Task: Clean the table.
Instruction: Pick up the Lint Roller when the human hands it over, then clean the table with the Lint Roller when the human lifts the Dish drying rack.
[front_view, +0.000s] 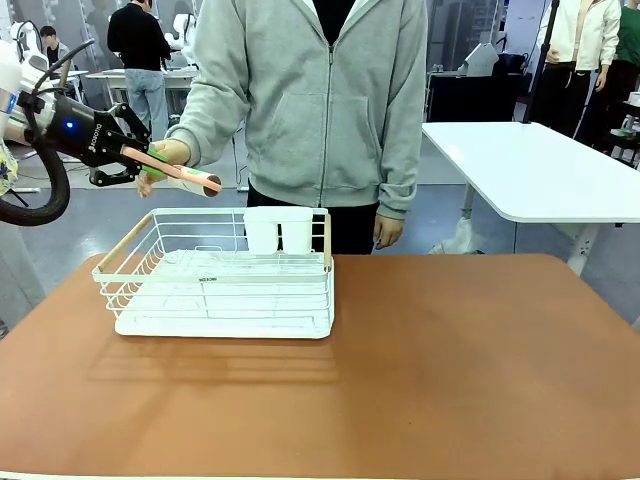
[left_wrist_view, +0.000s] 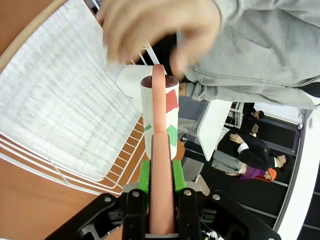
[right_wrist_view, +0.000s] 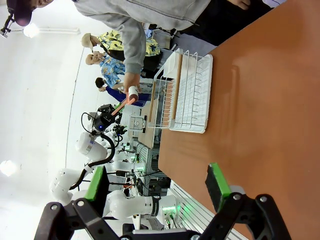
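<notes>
A lint roller (front_view: 190, 177) with a pink handle and a white head printed in red and green hangs in the air left of and above the white rack. My left gripper (front_view: 148, 165) is shut on its handle (left_wrist_view: 162, 160), green pads on both sides, and the head (left_wrist_view: 160, 102) points away from me. The person's hand (front_view: 166, 151) is right at the roller; in the left wrist view it is a blur (left_wrist_view: 160, 30) over the head. The reddish-brown table (front_view: 450, 370) lies below. My right gripper (right_wrist_view: 156, 182) hangs open over the table (right_wrist_view: 265, 125), holding nothing.
A white wire dish rack (front_view: 220, 285) with wooden rails stands on the table's far left part, with two white cups (front_view: 280, 230) at its back edge. The person in a grey hoodie stands behind it. A white-topped table (front_view: 540, 170) is off to the far right.
</notes>
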